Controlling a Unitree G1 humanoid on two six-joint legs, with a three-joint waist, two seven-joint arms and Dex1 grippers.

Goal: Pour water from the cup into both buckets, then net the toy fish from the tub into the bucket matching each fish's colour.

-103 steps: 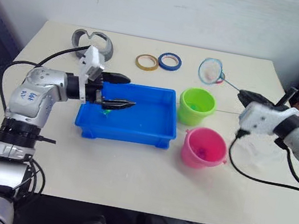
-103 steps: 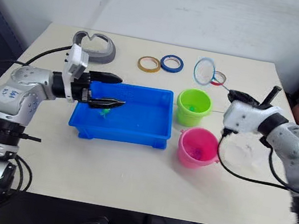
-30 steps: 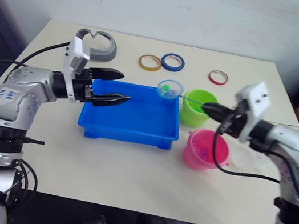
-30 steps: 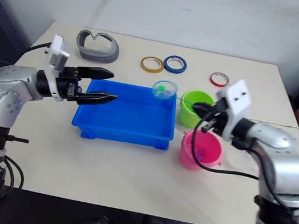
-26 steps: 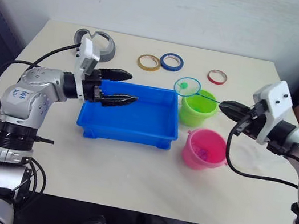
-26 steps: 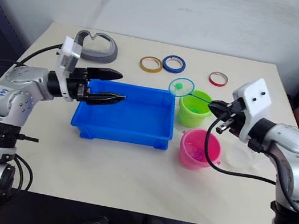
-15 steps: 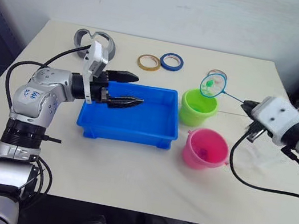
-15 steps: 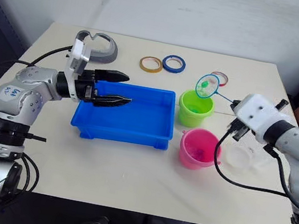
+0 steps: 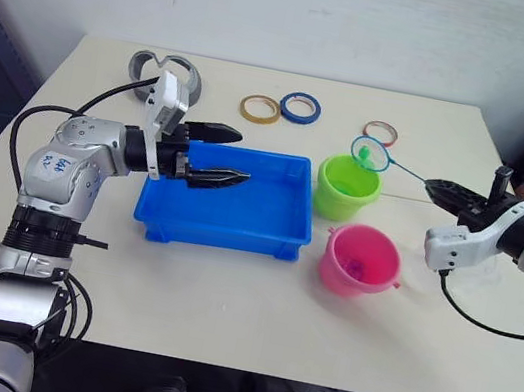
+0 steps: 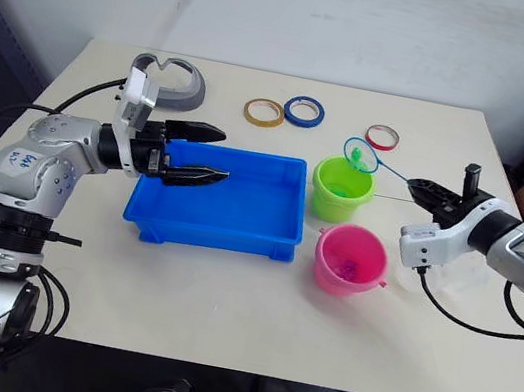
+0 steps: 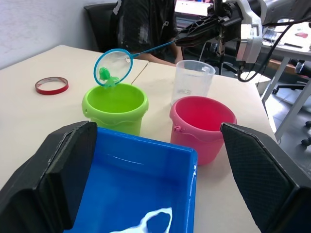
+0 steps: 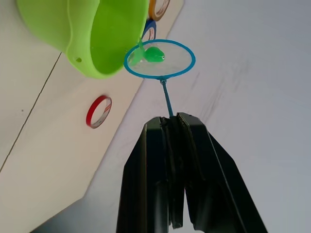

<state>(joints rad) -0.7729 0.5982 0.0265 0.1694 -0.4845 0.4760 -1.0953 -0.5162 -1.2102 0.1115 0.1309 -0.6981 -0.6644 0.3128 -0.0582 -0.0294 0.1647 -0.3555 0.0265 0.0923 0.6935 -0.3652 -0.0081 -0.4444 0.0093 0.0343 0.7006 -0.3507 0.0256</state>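
On a pale table (image 9: 223, 301), we hold the net (image 9: 371, 154) by its thin handle, pinched between the pressed-together fingers of our right gripper (image 9: 443, 188). The hoop is tilted over the far rim of the green bucket (image 9: 347, 187), with a green fish (image 11: 104, 74) clinging inside it, not yet dropped.

The pink bucket (image 9: 360, 260) stands just beside the green one, nearer the table's front edge, and something small and pink lies at its bottom. The clear cup (image 11: 193, 80) stands upright beyond the pink bucket, toward the right edge; it looks nearly empty, so we judge the pouring done.

The blue tub (image 9: 229, 199) sits mid-table. Our left gripper (image 9: 226, 156) hovers over its left end with fingers spread, holding nothing. We see only water in the tub, though part of its floor is hidden. We judge the task near its end: this fish has to fall, then we check the tub.

Three tape rings (image 9: 301, 108) lie along the far edge.
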